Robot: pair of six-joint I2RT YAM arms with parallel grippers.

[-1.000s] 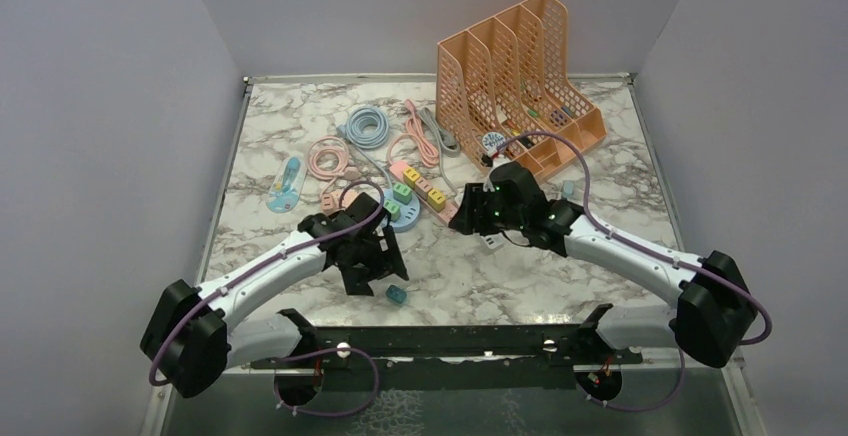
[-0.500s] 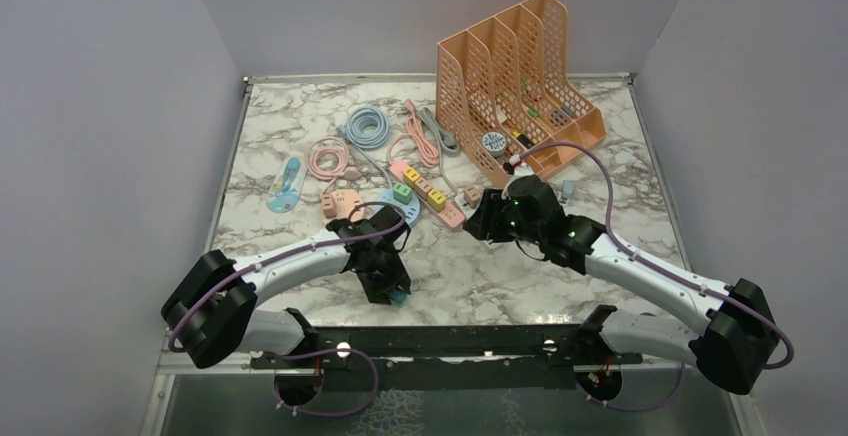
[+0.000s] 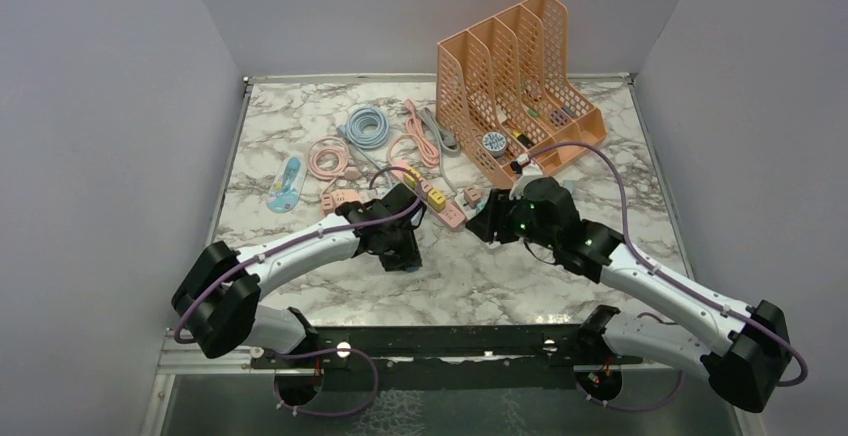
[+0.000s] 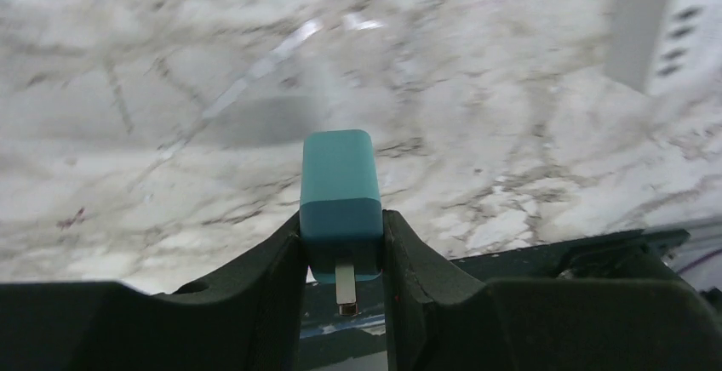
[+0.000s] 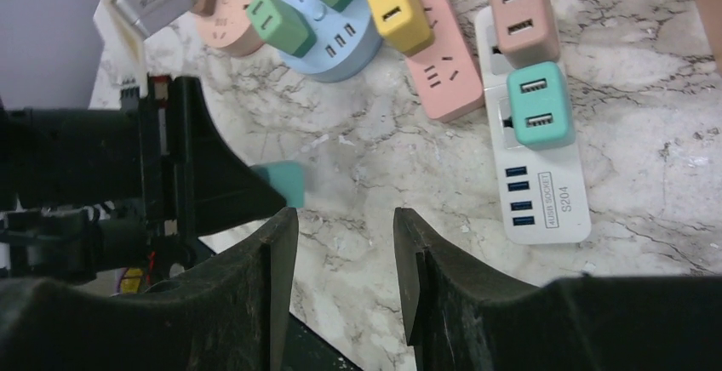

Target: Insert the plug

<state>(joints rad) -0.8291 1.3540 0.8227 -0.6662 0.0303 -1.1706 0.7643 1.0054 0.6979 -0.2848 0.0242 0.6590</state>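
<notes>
The left end effector was clamped on the teal plug over the marble desk. The right end effector hung parted and empty near the white power strip.

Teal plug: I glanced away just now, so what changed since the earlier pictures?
The left gripper dropped onto the teal plug, shut on it and carried it toward the power strips. The right gripper edged rightward, open. Strips, cables and orange organizer stayed put.
</notes>
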